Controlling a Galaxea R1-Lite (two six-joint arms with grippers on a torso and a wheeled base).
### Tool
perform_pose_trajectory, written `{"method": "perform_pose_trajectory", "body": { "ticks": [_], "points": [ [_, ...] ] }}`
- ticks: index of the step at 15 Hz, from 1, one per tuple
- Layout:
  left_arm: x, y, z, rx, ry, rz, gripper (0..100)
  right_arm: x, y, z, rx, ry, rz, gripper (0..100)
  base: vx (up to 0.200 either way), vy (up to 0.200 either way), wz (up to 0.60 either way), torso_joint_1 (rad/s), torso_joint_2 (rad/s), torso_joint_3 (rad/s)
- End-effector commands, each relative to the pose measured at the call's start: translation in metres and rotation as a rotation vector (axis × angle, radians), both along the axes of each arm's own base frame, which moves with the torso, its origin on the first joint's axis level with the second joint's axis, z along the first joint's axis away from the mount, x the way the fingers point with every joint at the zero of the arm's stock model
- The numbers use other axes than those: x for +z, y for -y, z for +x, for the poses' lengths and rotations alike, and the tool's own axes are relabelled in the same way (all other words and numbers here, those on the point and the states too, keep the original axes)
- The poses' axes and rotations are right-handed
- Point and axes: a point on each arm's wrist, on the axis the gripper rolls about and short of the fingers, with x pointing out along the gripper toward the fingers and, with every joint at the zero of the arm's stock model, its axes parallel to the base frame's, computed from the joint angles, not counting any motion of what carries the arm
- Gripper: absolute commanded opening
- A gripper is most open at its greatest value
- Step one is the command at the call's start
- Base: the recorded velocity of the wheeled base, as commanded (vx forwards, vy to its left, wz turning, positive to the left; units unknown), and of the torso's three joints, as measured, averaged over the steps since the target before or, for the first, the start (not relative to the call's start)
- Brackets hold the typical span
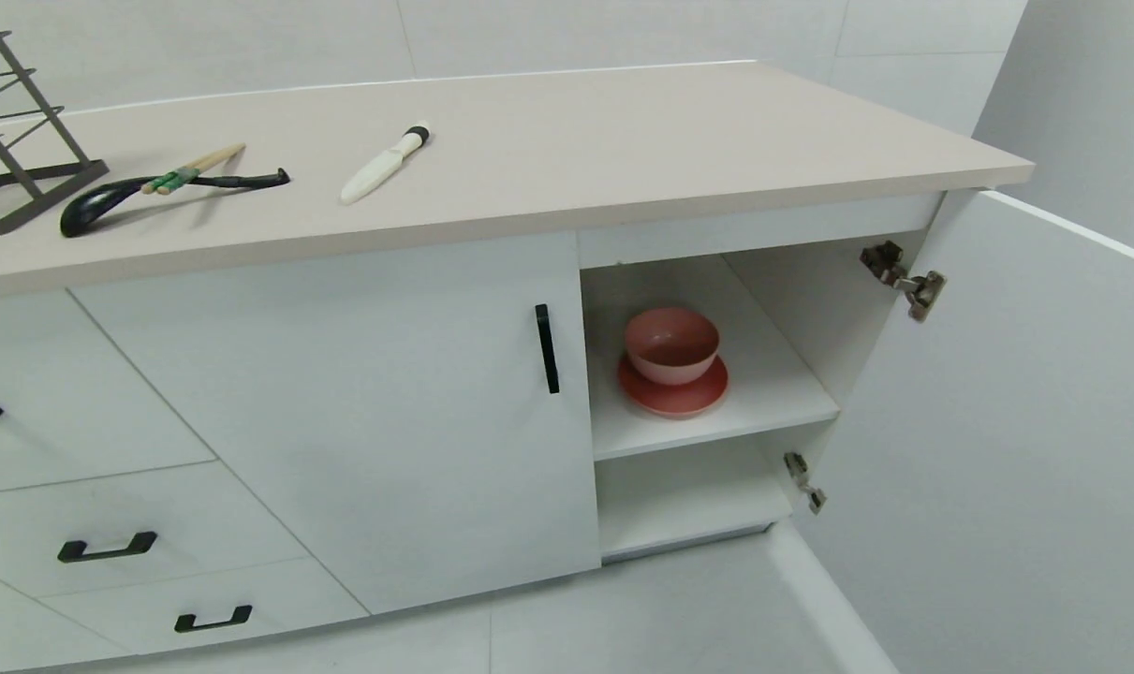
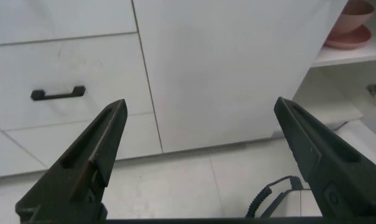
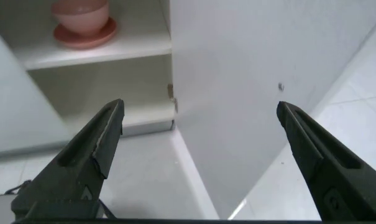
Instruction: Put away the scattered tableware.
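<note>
A pink bowl [image 1: 671,344] sits on a red plate [image 1: 673,391] on the upper shelf of the open cabinet. The bowl [image 2: 354,14] and plate [image 2: 348,41] show again in the left wrist view, and the bowl [image 3: 81,12] and plate [image 3: 86,37] in the right wrist view. On the countertop [image 1: 623,131] lie a black ladle [image 1: 117,197], wooden chopsticks [image 1: 195,168] across its handle, and a white knife [image 1: 382,165]. My left gripper [image 2: 200,112] is open, low before the closed cabinet door. My right gripper [image 3: 200,115] is open, low beside the open door.
The right cabinet door [image 1: 1016,431] stands swung wide open. The left door has a black handle [image 1: 547,348]. Drawers with black handles [image 1: 106,547] are at the left. A dark wire rack [image 1: 14,140] stands at the counter's far left. Pale tiled floor [image 1: 623,618] lies below.
</note>
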Motion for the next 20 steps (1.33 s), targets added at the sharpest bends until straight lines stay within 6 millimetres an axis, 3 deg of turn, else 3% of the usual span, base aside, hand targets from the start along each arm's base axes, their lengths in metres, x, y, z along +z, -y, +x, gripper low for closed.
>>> {"method": "perform_pose_trajectory", "body": {
  "ticks": [1,7,20],
  "points": [
    [0.0,0.0,0.0001,0.0,-0.001,0.0,100,-0.0024,-0.0001,0.0008,0.004,-0.017,0.001,100,-0.2,0.0,0.0,0.002,0.0,0.007],
    [0.0,0.0,0.0001,0.002,-0.001,0.002,100,-0.0024,0.0,0.0008,0.007,-0.017,0.001,100,-0.2,-0.167,0.0,0.006,0.0,0.004],
    [0.0,0.0,0.0001,0.002,-0.001,0.002,100,-0.0025,-0.0005,0.0007,0.03,-0.015,0.017,100,0.0,-0.2,0.0,0.002,0.0,0.002]
  ]
}}
